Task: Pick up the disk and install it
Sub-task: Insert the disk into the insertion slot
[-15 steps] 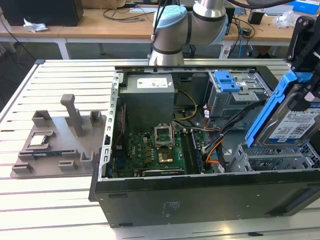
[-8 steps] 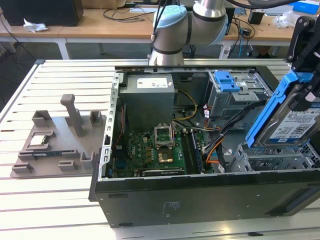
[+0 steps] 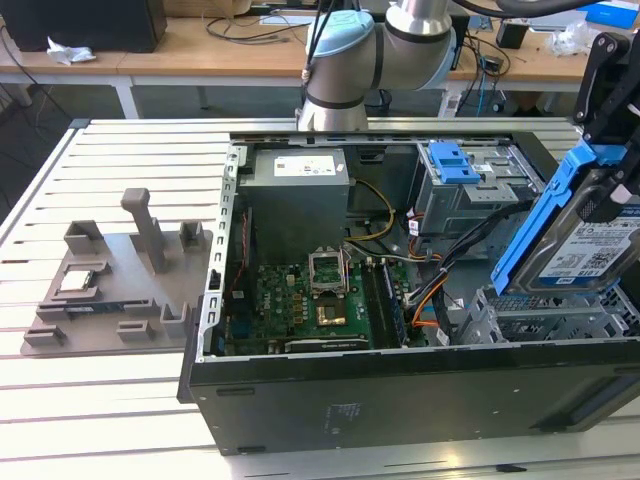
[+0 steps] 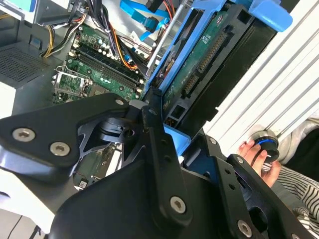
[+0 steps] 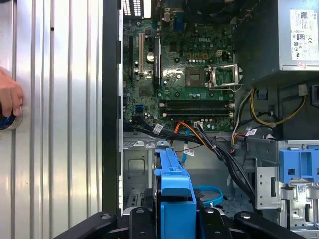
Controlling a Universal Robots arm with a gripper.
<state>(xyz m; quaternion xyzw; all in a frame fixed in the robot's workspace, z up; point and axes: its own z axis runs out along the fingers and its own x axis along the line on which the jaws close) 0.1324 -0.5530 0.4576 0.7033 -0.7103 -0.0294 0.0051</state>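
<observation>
The disk [image 3: 578, 248], a silver drive with a white-and-blue label in blue carrier rails, hangs tilted above the open computer case [image 3: 400, 395] at the exterior view's right. My gripper [image 3: 604, 192] is shut on it from above. In the second wrist view the disk's green underside [image 4: 199, 55] shows between the black fingers [image 4: 152, 107]. The first wrist view has the blue carrier edge [image 5: 174, 191] between the fingers [image 5: 137, 215], over the metal bay floor [image 5: 137, 172] of the case.
Inside the case lie the motherboard [image 3: 300, 300], a grey power-supply box [image 3: 298, 190], a drive cage with a blue latch [image 3: 455, 160] and cable bundles [image 3: 440, 270]. A grey fixture [image 3: 120, 270] sits on the slatted table. A person's hand [image 4: 256, 155] rests by a blue-ringed knob.
</observation>
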